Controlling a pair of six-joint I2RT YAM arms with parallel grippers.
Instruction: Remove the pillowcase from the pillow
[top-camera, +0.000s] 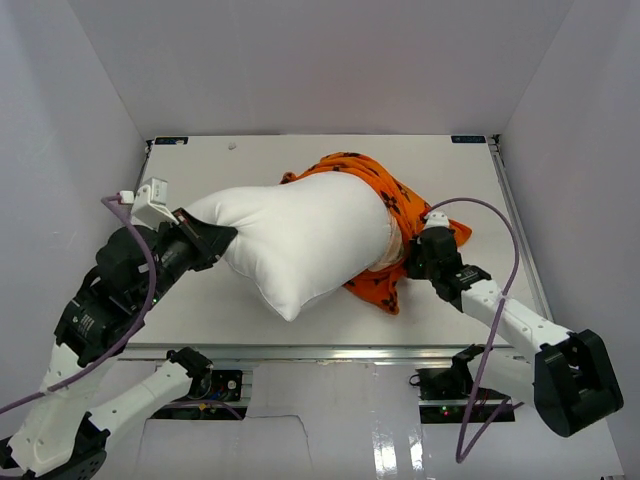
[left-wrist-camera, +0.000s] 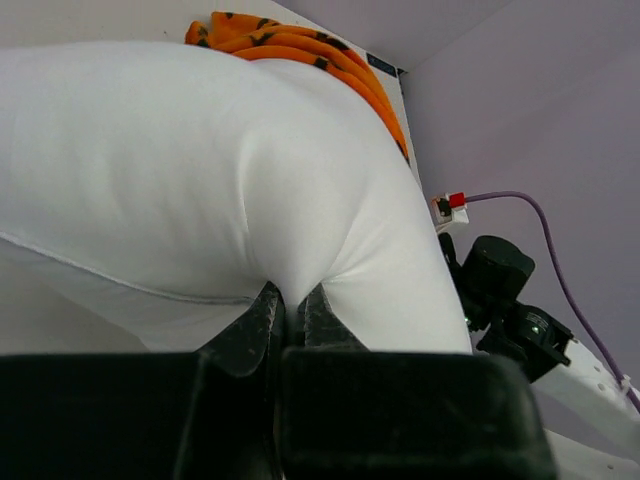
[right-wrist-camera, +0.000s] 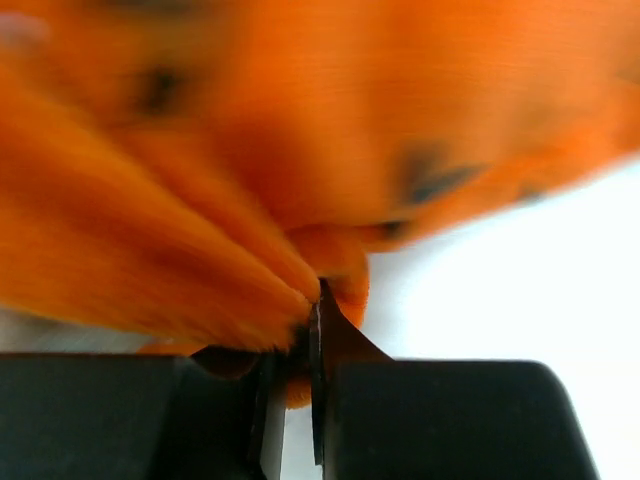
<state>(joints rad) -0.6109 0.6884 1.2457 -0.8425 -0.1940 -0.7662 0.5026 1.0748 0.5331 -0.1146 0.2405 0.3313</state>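
Note:
The white pillow (top-camera: 300, 240) lies across the middle of the table, most of it bare. The orange pillowcase (top-camera: 385, 200) with dark motifs is bunched over its right end. My left gripper (top-camera: 222, 240) is shut on the pillow's left end; in the left wrist view the white fabric (left-wrist-camera: 200, 170) is pinched between my fingers (left-wrist-camera: 252, 335). My right gripper (top-camera: 412, 255) is shut on a fold of the pillowcase at the pillow's right side; in the right wrist view the orange fabric (right-wrist-camera: 200, 180) fills the frame, blurred, above my gripper (right-wrist-camera: 310, 320).
The white table (top-camera: 200, 170) is walled by white panels on three sides. Its metal front rail (top-camera: 330, 352) runs just before the arm bases. The right arm (left-wrist-camera: 510, 300) and its purple cable show in the left wrist view.

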